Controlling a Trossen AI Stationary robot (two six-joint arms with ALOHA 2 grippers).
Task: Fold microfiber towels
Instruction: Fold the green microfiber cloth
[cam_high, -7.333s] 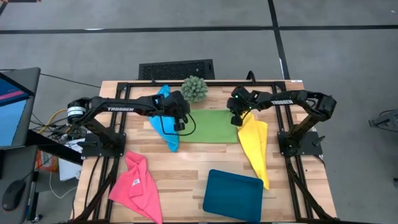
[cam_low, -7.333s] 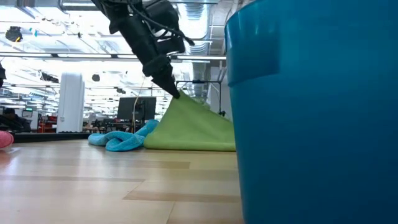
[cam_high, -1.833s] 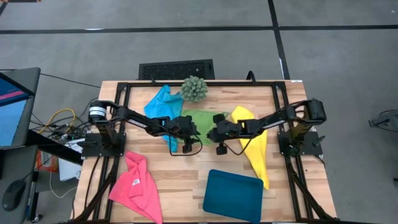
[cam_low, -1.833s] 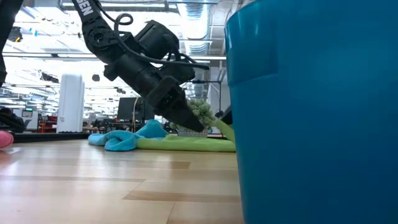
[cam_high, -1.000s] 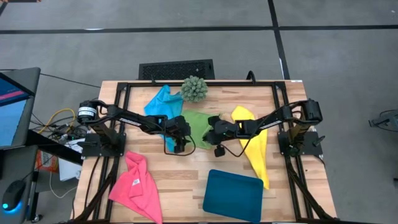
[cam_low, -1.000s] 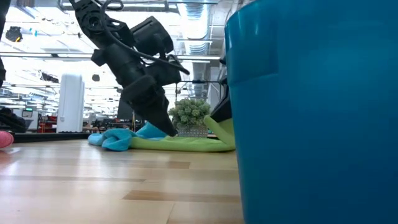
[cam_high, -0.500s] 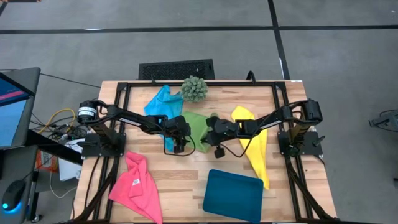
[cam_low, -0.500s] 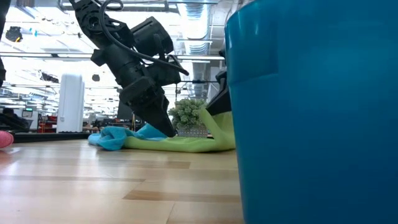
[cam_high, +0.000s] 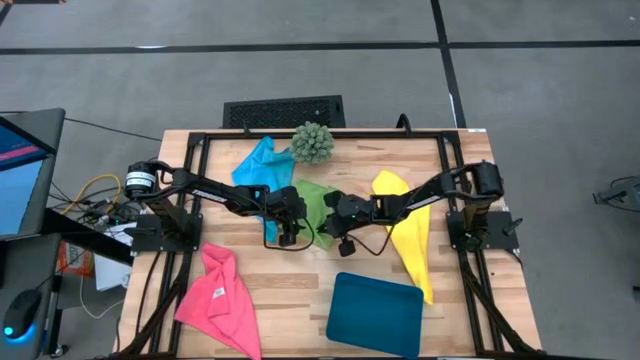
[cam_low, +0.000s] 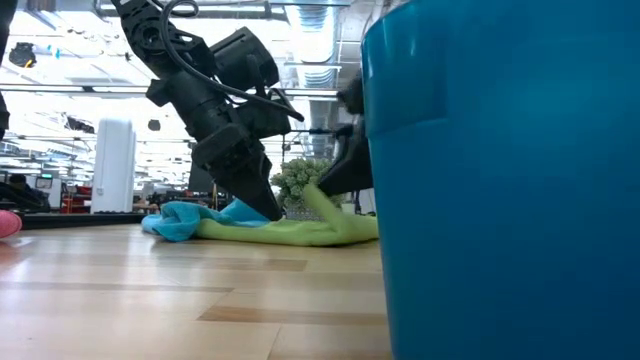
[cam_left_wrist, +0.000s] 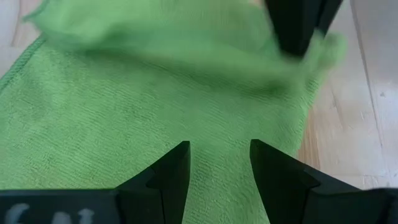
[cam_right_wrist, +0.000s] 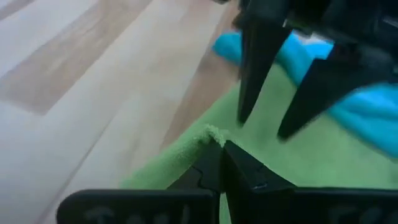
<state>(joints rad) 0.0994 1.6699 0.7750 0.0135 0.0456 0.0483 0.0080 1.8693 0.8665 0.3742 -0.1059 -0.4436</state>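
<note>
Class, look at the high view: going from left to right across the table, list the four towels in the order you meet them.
Pink towel → blue towel → green towel → yellow towel.

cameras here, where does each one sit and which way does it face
High: overhead, straight down on table; both arms show.
Low: tabletop level, across to green towel; teal tray blocks right.
Left wrist: on left arm, facing green towel; left gripper open.
Right wrist: right gripper shut on towel corner.
Shared: every view shows the green towel.
</note>
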